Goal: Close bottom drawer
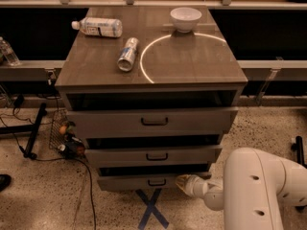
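Observation:
The bottom drawer (139,182) is the lowest, narrowest grey wood-grain front of the cabinet, with a small dark bar handle (157,182). It stands pulled out slightly, with a dark gap above it. My gripper (180,182) is at the end of the white arm (254,190), low at the right end of the drawer front, touching or nearly touching it beside the handle.
Above are the mid-sized drawer (153,155) and the widest top drawer (153,121), both ajar. The cabinet top holds a water bottle (98,27), a can (127,54) and a white bowl (185,18). Blue tape cross (151,209) on floor; cables and stand (33,131) at left.

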